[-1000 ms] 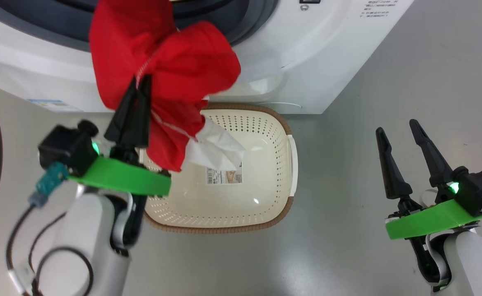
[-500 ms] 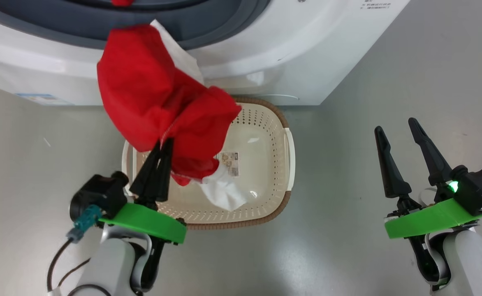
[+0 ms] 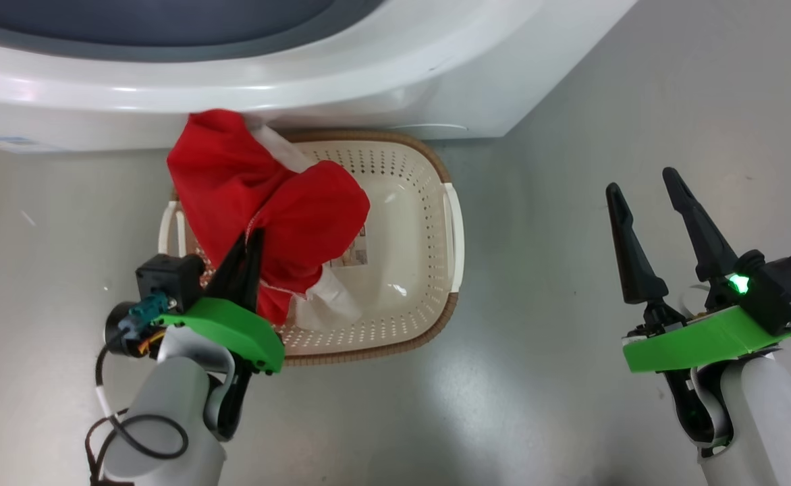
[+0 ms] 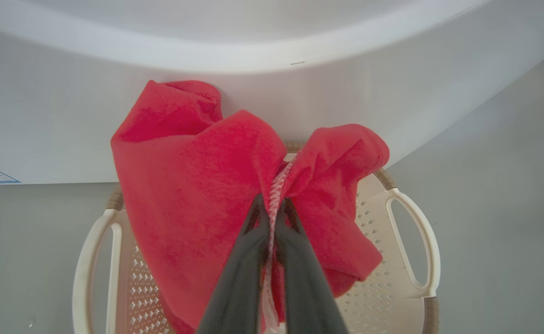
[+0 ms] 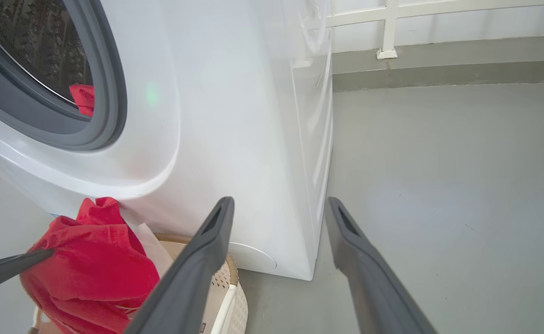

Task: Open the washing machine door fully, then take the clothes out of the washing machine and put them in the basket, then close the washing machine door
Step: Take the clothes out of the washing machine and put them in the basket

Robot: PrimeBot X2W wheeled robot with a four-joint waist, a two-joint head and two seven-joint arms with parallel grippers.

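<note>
My left gripper is shut on a bright red garment with white trim and holds it bunched over the left half of the cream basket. The cloth's lower end hangs inside the basket. In the left wrist view the fingers pinch a white-stitched seam of the garment. The white washing machine stands just behind the basket. More red cloth lies in its drum. My right gripper is open over the floor to the right. The washing machine door is out of view.
Grey floor lies open to the right of the machine and basket. A white railing and a low kerb run along the far wall. A paper label sits on the basket's bottom.
My left gripper has come down and back from the machine's opening with the red garment, which now hangs over the basket. The head view has tilted down. The right arm has held still.
</note>
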